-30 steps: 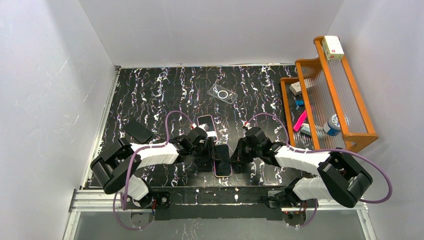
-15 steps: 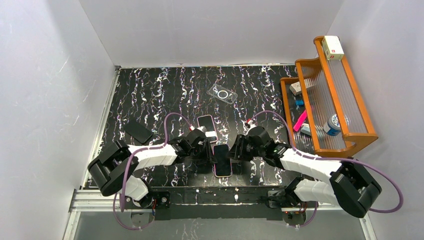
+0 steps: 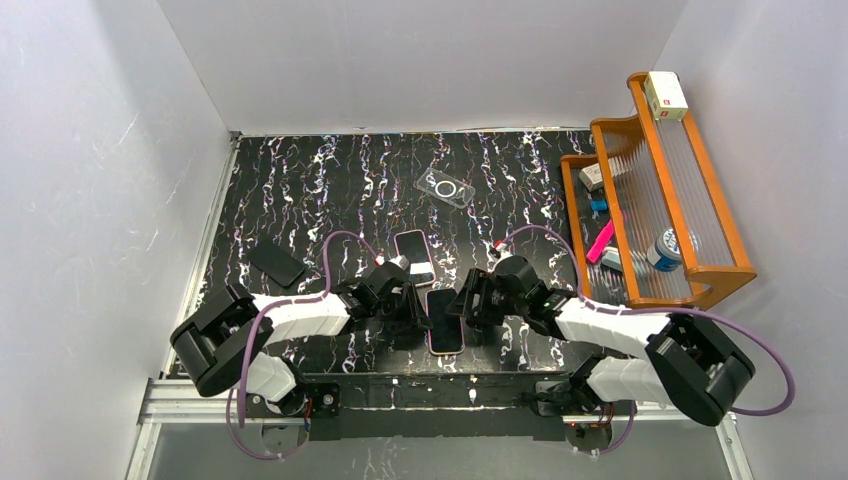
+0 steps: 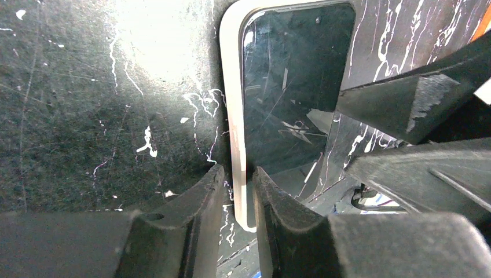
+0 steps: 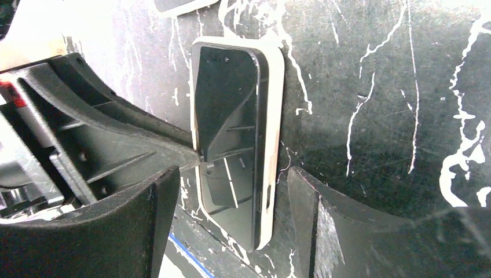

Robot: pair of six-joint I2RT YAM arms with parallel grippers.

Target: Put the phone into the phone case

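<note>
The phone lies screen up inside a cream phone case near the table's front edge, between my two grippers. Its dark glass and the case's pale rim fill the left wrist view. My left gripper is at the phone's left side, and its jaws are nearly together with the case's left rim between them. My right gripper is at the phone's right side and stands open. Its fingers straddle the phone's right edge without touching the case rim.
A second phone lies just behind the left gripper. A clear case sits further back and a flat black object lies at the left. A wooden rack with small items stands on the right.
My right gripper has gone from shut to wide open beside the phone. My left gripper's jaws have narrowed around the case's rim. The phone has stayed in place.
</note>
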